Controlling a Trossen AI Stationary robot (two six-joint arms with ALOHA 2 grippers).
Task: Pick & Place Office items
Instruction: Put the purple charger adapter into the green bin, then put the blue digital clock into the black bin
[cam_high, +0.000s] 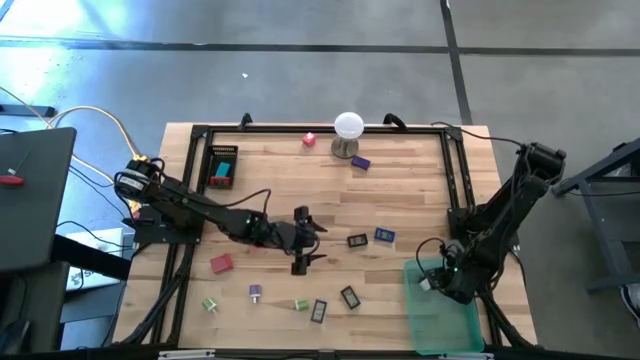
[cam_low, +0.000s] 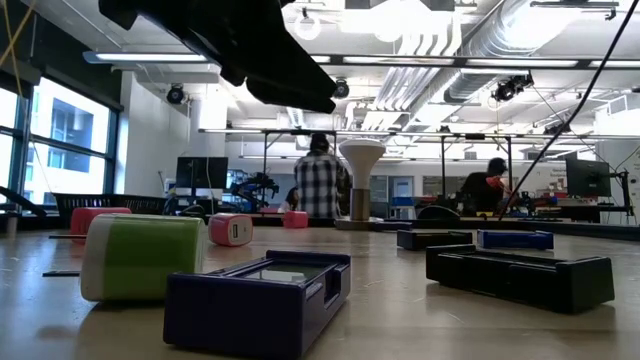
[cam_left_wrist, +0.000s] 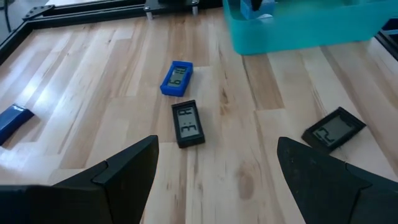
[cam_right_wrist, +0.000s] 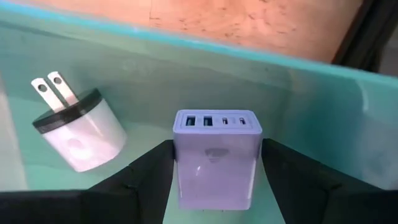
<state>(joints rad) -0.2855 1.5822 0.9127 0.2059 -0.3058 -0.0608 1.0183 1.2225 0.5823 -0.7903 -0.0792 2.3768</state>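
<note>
The green bin (cam_left_wrist: 298, 28) is cut off; its contents visible.

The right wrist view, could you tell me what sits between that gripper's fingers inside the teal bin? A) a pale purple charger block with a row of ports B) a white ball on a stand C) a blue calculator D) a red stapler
A: the right gripper has a pale purple charger block between its fingers in the teal bin, beside a white plug adapter.
</note>
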